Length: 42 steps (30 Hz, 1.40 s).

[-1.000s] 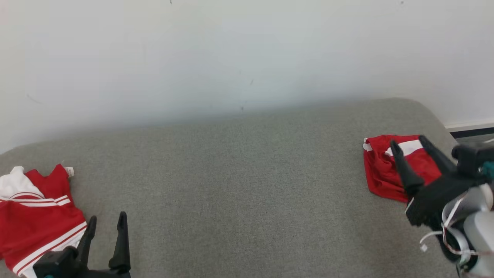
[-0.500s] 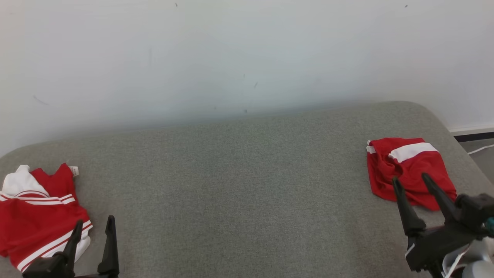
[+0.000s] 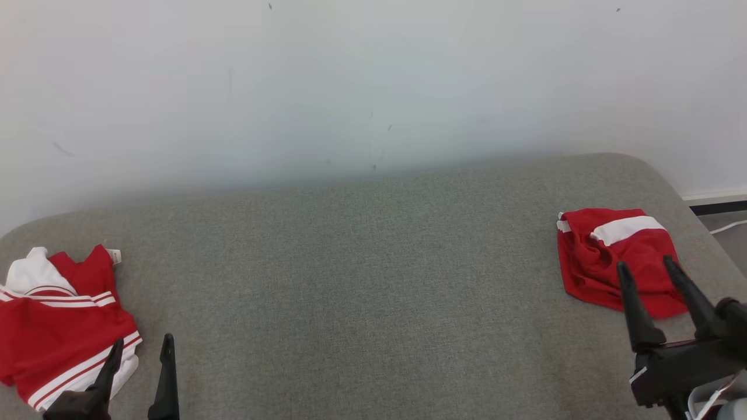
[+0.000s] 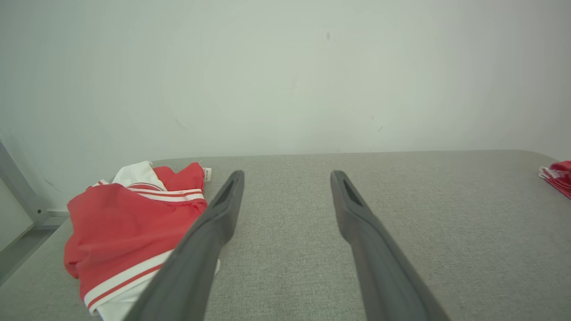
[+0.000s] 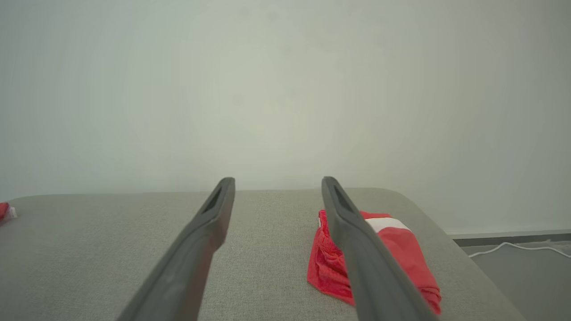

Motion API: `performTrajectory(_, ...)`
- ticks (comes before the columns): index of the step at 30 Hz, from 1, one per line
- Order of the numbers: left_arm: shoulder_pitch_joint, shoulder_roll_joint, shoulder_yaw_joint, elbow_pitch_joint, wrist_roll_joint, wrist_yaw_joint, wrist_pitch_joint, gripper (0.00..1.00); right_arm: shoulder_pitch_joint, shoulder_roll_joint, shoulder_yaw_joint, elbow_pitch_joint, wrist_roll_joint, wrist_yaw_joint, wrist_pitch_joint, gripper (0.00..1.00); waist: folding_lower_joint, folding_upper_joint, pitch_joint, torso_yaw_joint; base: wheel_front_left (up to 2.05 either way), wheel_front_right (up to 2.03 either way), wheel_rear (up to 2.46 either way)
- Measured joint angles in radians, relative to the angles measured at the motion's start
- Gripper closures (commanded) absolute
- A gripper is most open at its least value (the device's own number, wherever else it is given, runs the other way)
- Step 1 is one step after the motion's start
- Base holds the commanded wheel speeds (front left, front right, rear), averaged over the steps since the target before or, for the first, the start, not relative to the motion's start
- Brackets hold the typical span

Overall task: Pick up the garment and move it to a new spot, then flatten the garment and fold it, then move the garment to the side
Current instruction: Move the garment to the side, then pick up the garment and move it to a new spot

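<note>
Apparently one cycle is complete: the folded red garment (image 3: 618,256) lies at the right end of the bench (image 3: 362,280). At its left end, the crumpled red-and-white garment (image 3: 52,326) is not yet picked up, flattened or folded. The left end effector (image 3: 143,342) and right end effector (image 3: 646,264) hover fully open, holding nothing.

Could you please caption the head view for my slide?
Left hand and right hand open over a grey cushion, folded red garment at right, rumpled red-and-white garment at left.
</note>
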Motion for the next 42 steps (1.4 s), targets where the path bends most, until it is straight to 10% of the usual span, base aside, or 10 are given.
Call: performTrajectory(42,-0.002,0.016,0.024,-0.043,-0.014,-0.002,0.106,0.00,0.077,0.075,-0.123,0.053,-0.024,0.000,0.049,0.00,0.0000,0.0000,0.020,-0.006,0.00,0.00,0.00)
